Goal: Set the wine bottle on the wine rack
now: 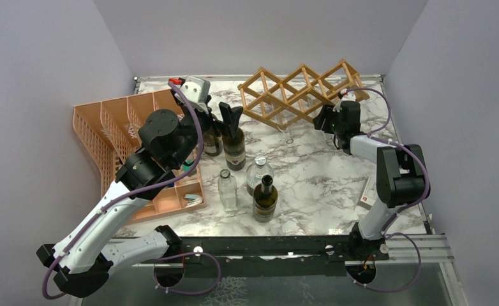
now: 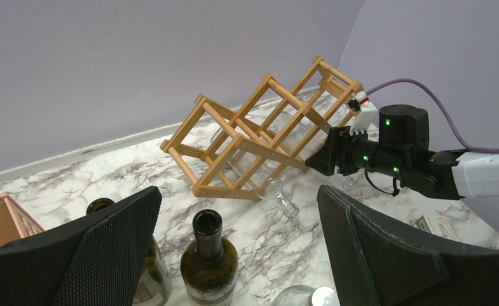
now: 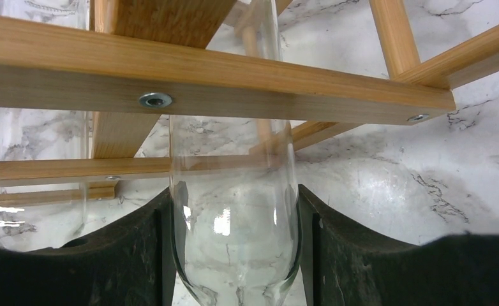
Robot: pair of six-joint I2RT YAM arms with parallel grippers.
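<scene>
At the back of the desk [image 1: 323, 178] stands the wine rack [image 2: 244, 145], and a clear bottle [image 3: 234, 255] already lies through one of its lower cells. The right pincer [image 3: 234, 194] is closed around a second clear bottle in the rack, near its shoulder, one finger against each side of the glass, just under a rack slat. In the left wrist view the first bottle's neck pokes out of the rack and slants down toward the desk. Whether the neck touches the desk I cannot tell.

The main step looks nearly finished: the held bottle is threaded into the rack but has not been let go. What seems left is to settle it so the slats carry it, open the fingers, and draw the arm back without dragging the rack along.

The left pincer [image 2: 237, 191] is spread wide and empty, hovering over a dark bottle [image 2: 208, 261] that stands upright in front of the rack. A second dark bottle [image 2: 100, 205] stands just beside it. Three more bottles [image 1: 265, 197] stand nearer the arms, and none of these is in the rack. If any of them is also meant to go in, that work has not begun. The orange basket [image 1: 106, 127] on the left plays no part.
</scene>
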